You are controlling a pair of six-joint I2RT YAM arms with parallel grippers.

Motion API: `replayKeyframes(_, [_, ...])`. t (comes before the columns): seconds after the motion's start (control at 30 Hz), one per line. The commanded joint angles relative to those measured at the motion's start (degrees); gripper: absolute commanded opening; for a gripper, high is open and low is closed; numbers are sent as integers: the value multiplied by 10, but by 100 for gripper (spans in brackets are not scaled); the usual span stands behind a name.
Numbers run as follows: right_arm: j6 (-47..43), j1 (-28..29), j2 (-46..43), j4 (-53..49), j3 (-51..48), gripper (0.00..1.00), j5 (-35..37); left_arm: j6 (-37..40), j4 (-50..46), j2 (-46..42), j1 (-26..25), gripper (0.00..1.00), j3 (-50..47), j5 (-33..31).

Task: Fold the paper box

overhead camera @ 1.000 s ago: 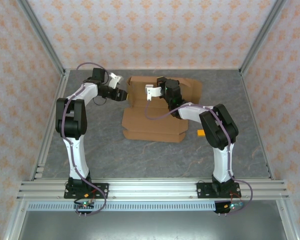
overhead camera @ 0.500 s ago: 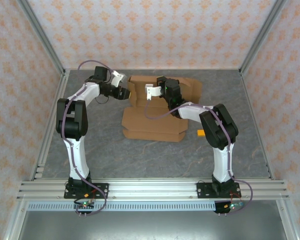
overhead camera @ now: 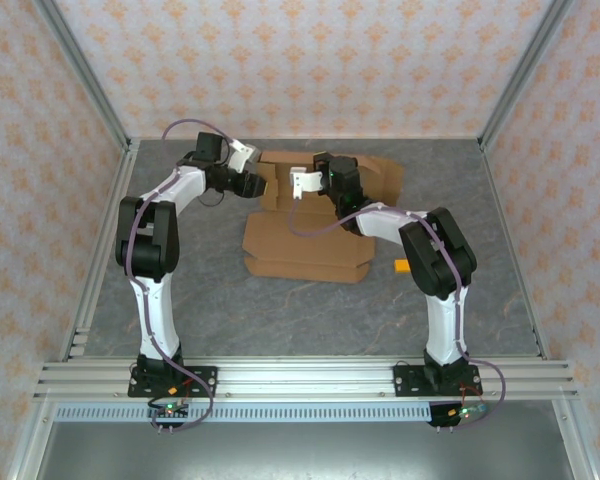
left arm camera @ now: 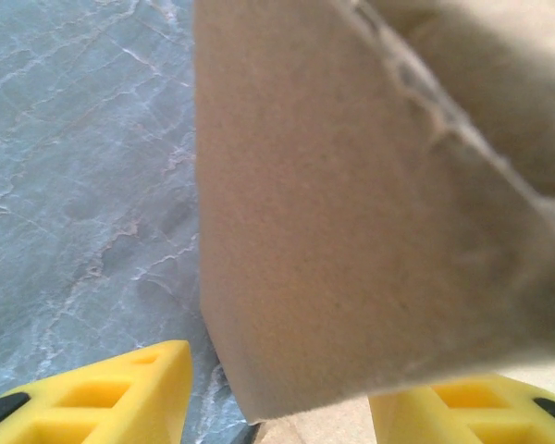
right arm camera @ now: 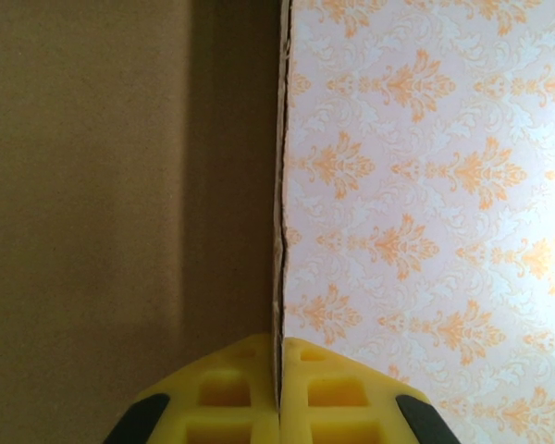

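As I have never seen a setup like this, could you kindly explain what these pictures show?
Two robot arms are bolted at the near edge of a grey table. The wide picture comes from a fixed camera above and behind them. The two close-ups come from cameras on the wrists, so the yellow shapes there are fingers. On the table lie a brown cardboard box, not yet fully folded, and a small orange block. The right gripper is shut on an edge of the box. The left gripper is open, with a flap between its fingers.
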Motion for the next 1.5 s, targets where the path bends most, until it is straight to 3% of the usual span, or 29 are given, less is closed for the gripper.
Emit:
replayKeyframes(0.0, [15, 1, -16, -31, 17, 0, -14, -19, 38, -19, -11, 53, -7, -43])
replayKeyframes(0.5, [-18, 2, -12, 14, -13, 0, -25, -75, 118, -52, -30, 48, -68, -165])
replayKeyframes(0.7, [-16, 3, -9, 12, -12, 0, -22, -117, 194, -79, -35, 47, -123, -194])
replayKeyframes(1.0, [-12, 4, -9, -5, -8, 0, -21, -150, 302, -70, -35, 47, -145, -150])
replayKeyframes(1.47, [-8, 4, -9, -16, 1, 0, -27, -130, 313, -22, -36, 52, -92, -119])
